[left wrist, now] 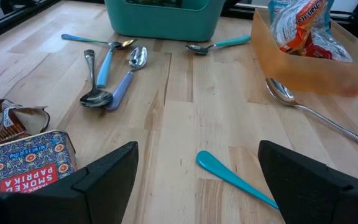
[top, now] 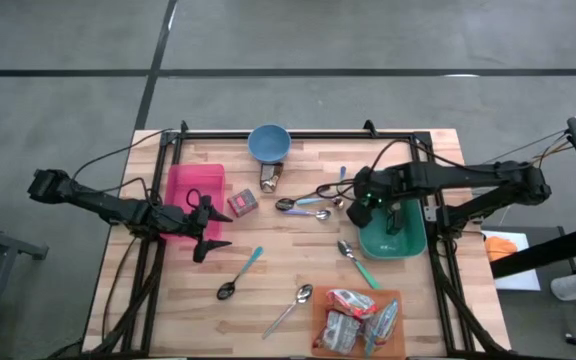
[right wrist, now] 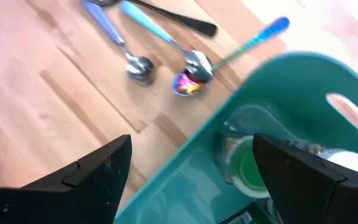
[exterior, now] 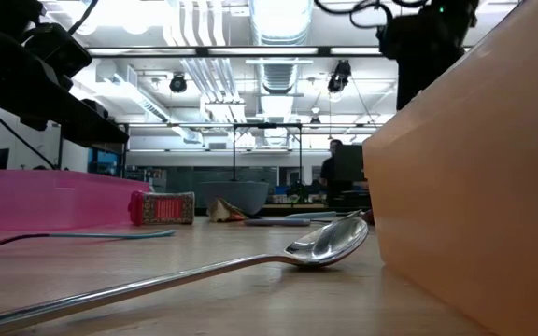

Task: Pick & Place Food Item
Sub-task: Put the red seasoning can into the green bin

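The right claw [top: 386, 222] hangs wide open and empty over the teal bin [top: 408, 243], where a green-lidded food cup [right wrist: 248, 167] lies, while the left claw [top: 208, 228] waits open and empty beside the pink bin [top: 180, 180] above the table [top: 278, 270].

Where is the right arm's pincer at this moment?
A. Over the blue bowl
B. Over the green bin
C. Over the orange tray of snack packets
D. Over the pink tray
B. From above, the right pincer hangs over the near-left edge of the green bin, and its own camera looks down into that bin, fingers spread with nothing between them.
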`<control>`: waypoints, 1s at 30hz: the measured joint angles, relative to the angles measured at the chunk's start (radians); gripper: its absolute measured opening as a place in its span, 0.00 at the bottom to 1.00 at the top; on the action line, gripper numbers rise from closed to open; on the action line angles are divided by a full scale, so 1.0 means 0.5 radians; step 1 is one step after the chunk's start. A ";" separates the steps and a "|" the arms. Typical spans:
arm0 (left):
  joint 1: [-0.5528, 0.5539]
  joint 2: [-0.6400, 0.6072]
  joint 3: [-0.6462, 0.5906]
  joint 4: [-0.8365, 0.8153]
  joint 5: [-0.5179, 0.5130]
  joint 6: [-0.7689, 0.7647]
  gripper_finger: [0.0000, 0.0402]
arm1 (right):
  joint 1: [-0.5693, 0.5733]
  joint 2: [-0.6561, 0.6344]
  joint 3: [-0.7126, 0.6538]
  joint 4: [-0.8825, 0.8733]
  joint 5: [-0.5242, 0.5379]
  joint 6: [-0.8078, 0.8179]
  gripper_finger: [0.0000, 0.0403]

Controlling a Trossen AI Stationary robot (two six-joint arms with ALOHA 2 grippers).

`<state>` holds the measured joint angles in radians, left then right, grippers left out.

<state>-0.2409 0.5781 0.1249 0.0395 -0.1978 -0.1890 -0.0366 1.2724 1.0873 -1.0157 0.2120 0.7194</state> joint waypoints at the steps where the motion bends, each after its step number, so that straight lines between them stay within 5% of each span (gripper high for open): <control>1: 0.000 0.000 0.000 0.000 -0.001 0.000 0.84 | 0.012 0.000 0.014 0.000 0.000 -0.025 0.82; 12: -0.001 0.000 0.000 0.000 0.000 0.001 0.84 | 0.077 -0.001 0.074 0.112 -0.004 -0.235 0.82; 30: 0.000 0.000 0.000 -0.001 -0.001 0.001 0.84 | 0.238 -0.111 -0.374 2.007 0.071 -1.377 0.82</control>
<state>-0.2409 0.5781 0.1249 0.0391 -0.1982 -0.1886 0.0822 1.2167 0.9003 -0.0121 0.2476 0.0310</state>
